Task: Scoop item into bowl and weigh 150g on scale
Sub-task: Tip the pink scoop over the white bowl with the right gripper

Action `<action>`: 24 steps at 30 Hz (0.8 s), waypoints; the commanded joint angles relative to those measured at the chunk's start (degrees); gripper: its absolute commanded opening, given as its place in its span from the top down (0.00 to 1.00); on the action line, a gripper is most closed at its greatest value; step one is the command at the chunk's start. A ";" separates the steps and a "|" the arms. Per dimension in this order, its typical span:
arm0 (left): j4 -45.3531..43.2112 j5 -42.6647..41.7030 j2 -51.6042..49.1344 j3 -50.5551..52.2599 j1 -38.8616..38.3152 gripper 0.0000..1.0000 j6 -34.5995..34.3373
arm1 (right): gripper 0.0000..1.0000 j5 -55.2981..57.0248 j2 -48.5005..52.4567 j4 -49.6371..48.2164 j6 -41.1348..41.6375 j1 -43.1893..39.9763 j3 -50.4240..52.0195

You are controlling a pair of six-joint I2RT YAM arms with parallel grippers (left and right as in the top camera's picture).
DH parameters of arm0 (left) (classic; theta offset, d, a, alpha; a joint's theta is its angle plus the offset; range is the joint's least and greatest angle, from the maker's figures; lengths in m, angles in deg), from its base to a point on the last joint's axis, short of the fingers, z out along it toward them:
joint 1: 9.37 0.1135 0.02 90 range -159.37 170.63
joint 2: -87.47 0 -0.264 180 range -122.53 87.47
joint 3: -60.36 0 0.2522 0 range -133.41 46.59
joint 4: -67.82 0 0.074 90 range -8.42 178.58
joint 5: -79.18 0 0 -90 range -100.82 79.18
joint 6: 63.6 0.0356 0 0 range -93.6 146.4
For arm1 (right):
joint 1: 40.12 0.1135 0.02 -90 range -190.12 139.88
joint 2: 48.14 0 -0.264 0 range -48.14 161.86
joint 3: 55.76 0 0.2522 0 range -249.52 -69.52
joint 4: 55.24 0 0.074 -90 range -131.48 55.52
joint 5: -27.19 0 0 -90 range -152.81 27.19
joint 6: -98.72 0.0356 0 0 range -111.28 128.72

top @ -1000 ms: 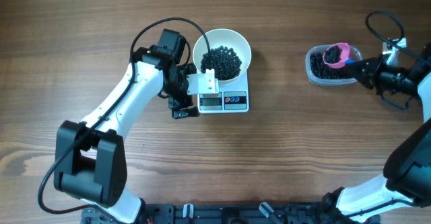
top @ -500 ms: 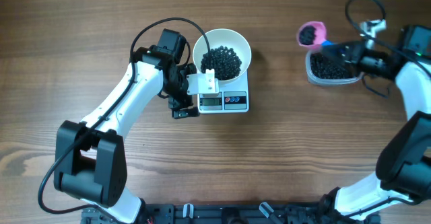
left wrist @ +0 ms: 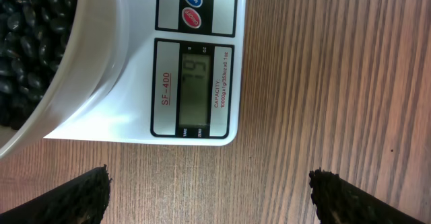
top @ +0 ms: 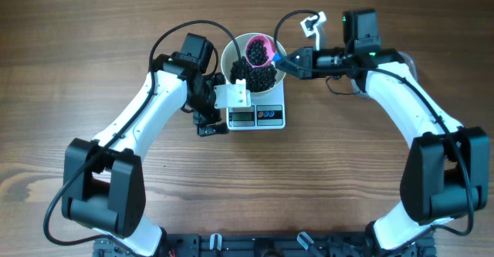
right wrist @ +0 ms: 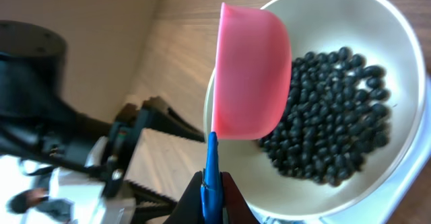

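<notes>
The white bowl stands on the scale and holds a heap of black beans. A pink scoop with beans in it hangs over the bowl's far right side. My right gripper is shut on its blue handle. The right wrist view shows the scoop's pink underside above the beans and the bowl's rim. My left gripper is open and empty beside the scale's left front. In its own view the left gripper is over bare wood before the scale's display.
My right forearm reaches across the right half of the table, with a cable looped above it. The left arm slants from the front left. A black rail runs along the front edge.
My right arm has swung left across the table, carrying the filled pink scoop from the tub at the right to over the bowl. The left arm has not moved.
</notes>
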 commanded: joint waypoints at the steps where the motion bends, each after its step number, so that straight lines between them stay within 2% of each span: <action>1: 0.02 -1.36 -0.33 0.04 -0.20 0.00 0.02 | 0.96 7.04 -2.89 0.39 -2.19 1.07 -2.19; 4: 0.02 -1.36 -0.33 0.04 -0.20 0.00 0.02 | 0.96 13.49 -8.28 1.79 -5.31 2.64 -3.48; 6: 0.02 -1.36 -0.33 0.04 -0.20 0.00 0.02 | 0.96 23.37 -11.82 4.72 -10.95 6.16 -3.45; 10: 0.02 -1.36 -0.33 0.04 -0.20 0.00 0.02 | 0.96 42.32 -12.17 6.88 -20.50 12.94 -3.43; 14: 0.02 -1.36 -0.33 0.04 -0.20 0.00 0.02 | 0.96 53.27 -11.98 6.27 -32.26 17.38 -3.45; 17: 0.02 -1.36 -0.33 0.04 -0.20 0.00 0.02 | 0.96 54.55 -11.98 6.29 -36.79 17.77 -3.45; 24: 0.02 -1.36 -0.33 0.04 -0.20 0.00 0.02 | 0.96 54.49 -11.98 6.03 -41.13 17.77 -3.45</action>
